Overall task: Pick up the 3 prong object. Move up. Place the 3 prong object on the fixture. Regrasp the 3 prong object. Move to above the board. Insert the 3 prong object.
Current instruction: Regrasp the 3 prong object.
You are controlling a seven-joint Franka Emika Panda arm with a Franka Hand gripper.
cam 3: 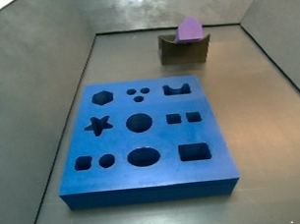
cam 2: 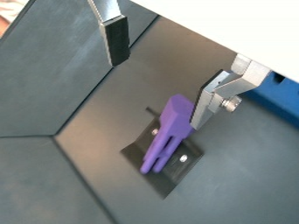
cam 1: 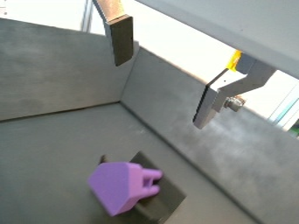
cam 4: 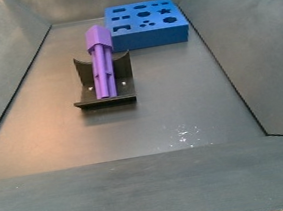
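One small light-purple plastic 3 prong object [cam 4: 101, 53] sits in the dark notched fixture [cam 4: 85, 86], away from the flat blue cutout board [cam 3: 141, 134]. Gripper [cam 2: 163, 61] hangs above, fingers wide, nothing held. For the regrasp I'd straddle its body squarely before closing.

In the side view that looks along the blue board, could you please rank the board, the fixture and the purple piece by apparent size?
1. Board, clearly largest, though nearest the camera.
2. Fixture.
3. Purple piece, resting on the fixture.
The hand is not in that view.
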